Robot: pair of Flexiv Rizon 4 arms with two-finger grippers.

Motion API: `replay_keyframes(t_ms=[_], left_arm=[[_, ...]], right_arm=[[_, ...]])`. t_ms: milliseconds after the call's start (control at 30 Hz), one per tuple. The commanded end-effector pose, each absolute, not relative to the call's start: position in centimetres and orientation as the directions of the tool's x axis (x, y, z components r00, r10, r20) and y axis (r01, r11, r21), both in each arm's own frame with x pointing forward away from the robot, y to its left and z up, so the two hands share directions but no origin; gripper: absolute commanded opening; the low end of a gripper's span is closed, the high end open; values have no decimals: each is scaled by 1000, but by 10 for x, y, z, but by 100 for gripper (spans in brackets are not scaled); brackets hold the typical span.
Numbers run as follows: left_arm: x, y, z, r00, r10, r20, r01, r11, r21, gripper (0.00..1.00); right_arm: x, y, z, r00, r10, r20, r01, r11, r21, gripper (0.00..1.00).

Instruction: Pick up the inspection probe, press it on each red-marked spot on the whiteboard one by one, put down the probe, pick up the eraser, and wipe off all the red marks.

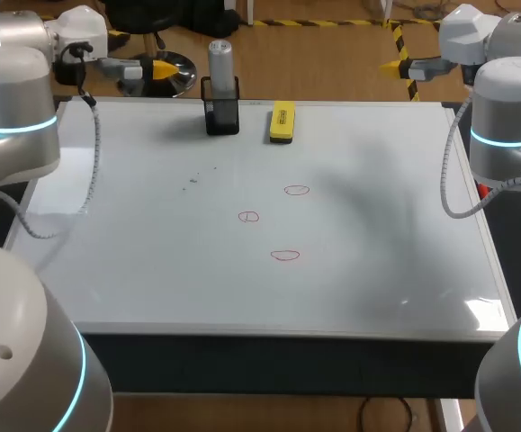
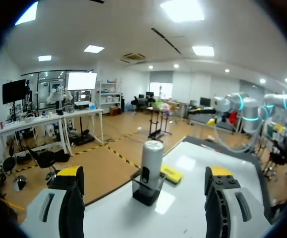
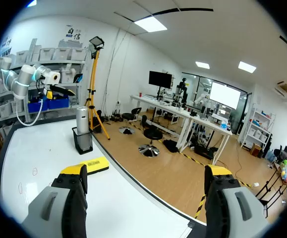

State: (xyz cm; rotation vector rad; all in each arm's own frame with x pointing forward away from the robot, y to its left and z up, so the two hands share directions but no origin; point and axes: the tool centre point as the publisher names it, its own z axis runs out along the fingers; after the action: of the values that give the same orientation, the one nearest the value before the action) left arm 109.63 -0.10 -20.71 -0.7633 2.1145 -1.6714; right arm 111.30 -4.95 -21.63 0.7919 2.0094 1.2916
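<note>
At the far edge of the large white whiteboard (image 1: 152,270), which lies flat on the table, the inspection probe (image 1: 220,59), a silver metal cylinder, stands upright in a small black box-shaped holder (image 1: 222,115). Just beside the holder, toward the right arm's side, lies the yellow block eraser (image 1: 282,121). It is apart from the holder, with its long side running along the board's depth. Neither arm touches either item.

Three red marker rings sit near the middle of the board, each apart from the others: a far one (image 1: 297,190), a middle one (image 1: 248,216) and a near one (image 1: 285,255). A few faint dark specks (image 1: 193,180) lie between the holder and the rings, toward the left arm's side.

Left gripper (image 1: 157,68): positioned near the board's far left corner, well apart from the probe. In the left wrist view its yellow-tipped fingers (image 2: 70,196) are spread wide and grasp nothing. The probe in its holder stands ahead, in line with the gap but clear of both fingers, and the eraser lies just past the holder.

Right gripper (image 1: 395,65): positioned near the far right corner, likewise released. In the right wrist view its fingers (image 3: 222,198) stand far apart with nothing between them. The eraser lies ahead of one finger, the probe stands beyond it, and two red rings show on the board alongside.
</note>
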Motion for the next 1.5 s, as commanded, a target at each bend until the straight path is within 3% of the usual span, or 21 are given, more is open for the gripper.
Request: replay_keyframes(t_ms=[33, 400, 567, 1067, 1500], left_arm=[[1102, -4, -216, -909, -416, 41, -107, 137, -985, 100], [1118, -43, -222, -996, -93, -6, -5, 113, -994, 100], [1131, -63, -233, -999, -34, 0, -4, 101, -995, 100], [1152, -128, -253, -998, 59, 34, -30, 61, -998, 100], [1144, -144, -263, -999, 20, 45, -44, 37, -998, 100]], right_arm=[[1113, -50, -216, -633, 755, -174, 156, 345, 926, 100], [1113, -50, -216, -633, 755, -174, 156, 345, 926, 100], [1113, -50, -216, -633, 755, -174, 156, 345, 926, 100], [1113, -50, -216, -633, 755, -174, 156, 345, 926, 100], [1113, -50, -216, -633, 755, -174, 156, 345, 926, 100]])
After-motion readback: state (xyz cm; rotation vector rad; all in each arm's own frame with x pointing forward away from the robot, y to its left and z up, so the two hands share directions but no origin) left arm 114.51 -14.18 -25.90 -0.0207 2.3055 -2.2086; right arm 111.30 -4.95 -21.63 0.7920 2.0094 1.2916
